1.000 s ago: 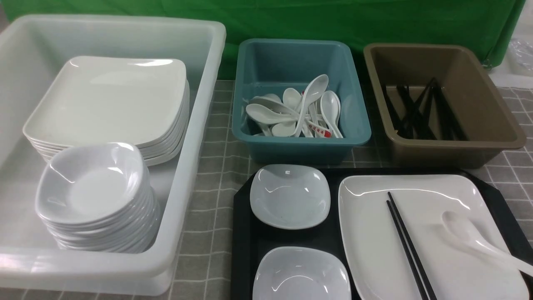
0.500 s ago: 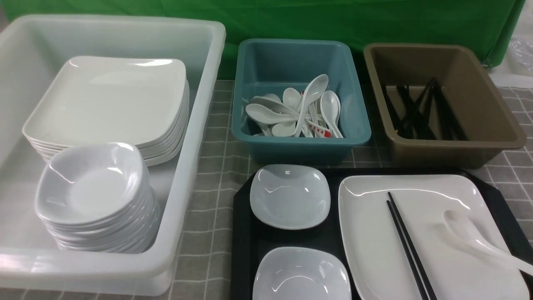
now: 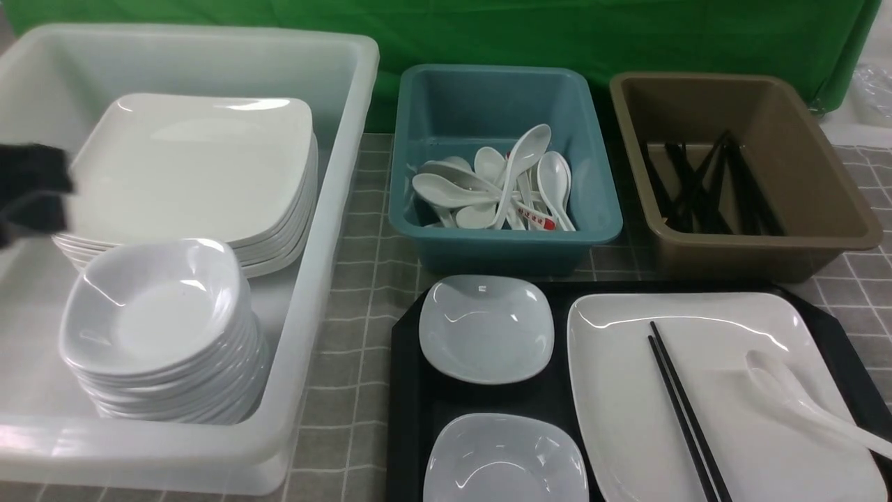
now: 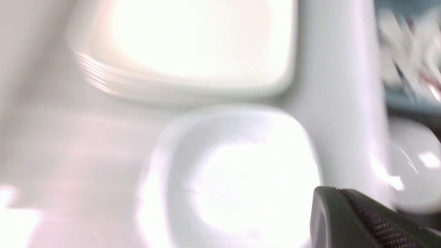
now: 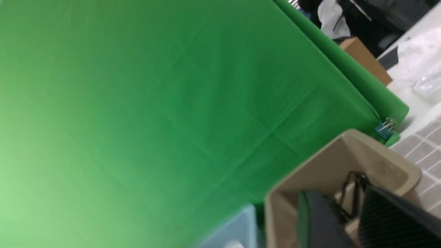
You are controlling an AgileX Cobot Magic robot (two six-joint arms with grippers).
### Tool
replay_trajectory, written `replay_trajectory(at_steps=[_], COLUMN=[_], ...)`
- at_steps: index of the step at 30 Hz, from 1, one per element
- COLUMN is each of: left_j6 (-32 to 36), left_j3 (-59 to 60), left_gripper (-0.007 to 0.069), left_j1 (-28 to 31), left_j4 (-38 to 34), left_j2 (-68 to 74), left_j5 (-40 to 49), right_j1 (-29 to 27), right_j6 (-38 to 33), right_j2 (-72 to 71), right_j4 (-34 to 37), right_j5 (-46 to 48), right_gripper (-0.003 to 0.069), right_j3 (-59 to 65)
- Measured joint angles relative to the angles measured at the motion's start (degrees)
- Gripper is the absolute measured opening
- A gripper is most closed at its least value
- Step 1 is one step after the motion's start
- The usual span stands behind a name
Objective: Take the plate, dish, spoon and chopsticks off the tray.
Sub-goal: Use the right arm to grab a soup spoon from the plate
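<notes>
Nothing cleared yet, by the look of it. The tub (image 3: 327, 230) on the left holds stacked plates and dishes, and the tray (image 3: 411, 418) still carries its full load. The plate (image 3: 627, 390) fills the tray's right part, with two dishes on its left, the far dish (image 3: 486, 328) and the near dish (image 3: 505, 464). The chopsticks (image 3: 679, 401) lay side by side across the plate, and the spoon (image 3: 780, 383) lay just right of them, its handle running toward the plate's right edge. The step seemed to be the opening reach for a first piece. To do it well, the small things should probably leave before the plate beneath them: chopsticks to the brown bin (image 3: 766, 244), spoon to the teal bin (image 3: 502, 251). The sticks lie flat on glossy ware, so a low, square pinch across both would likely keep them from rolling apart. The left pincer (image 3: 35, 183), a dark blur at the front view's left edge, hung over the tub, closed and apparently empty. It was well apart from the tray, with the tub wall between it and the dishes. The right pincer (image 5: 348, 220) was absent from the front view. Its own camera showed the fingers parted by a narrow gap with nothing between them, facing the brown bin. How it stood relative to the chopsticks and spoon could not be told.
</notes>
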Motion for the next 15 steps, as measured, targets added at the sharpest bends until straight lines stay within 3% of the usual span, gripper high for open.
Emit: replay_trajectory(at_steps=[2,5,11,15], left_j6=[7.5,11.0,4.3,3.1], left_j3=[0.0,0.0,-2.7,-8.4], left_gripper=[0.0014,0.0001,0.0001,0.0001], left_j1=[-3.8,-11.0,-31.6,-38.7], left_j4=[-7.7,-10.7,-1.0,1.4], left_j2=[3.2,6.2,12.6,18.0], left_j5=[-0.4,-3.9,-8.8,-4.7], right_j1=[1.1,3.9,12.5,16.4], right_j6=[-0.8,-4.8,-16.8,-26.1], right_j2=[1.5,7.4,30.9,47.8], right_j4=[-3.9,-6.5,-8.1,-8.2], right_j5=[7.6,17.6,41.2,60.7], right_gripper=[0.0071,0.0027,0.0017,0.0017], right_j3=[-4.6,-12.5,-32.3,-44.2])
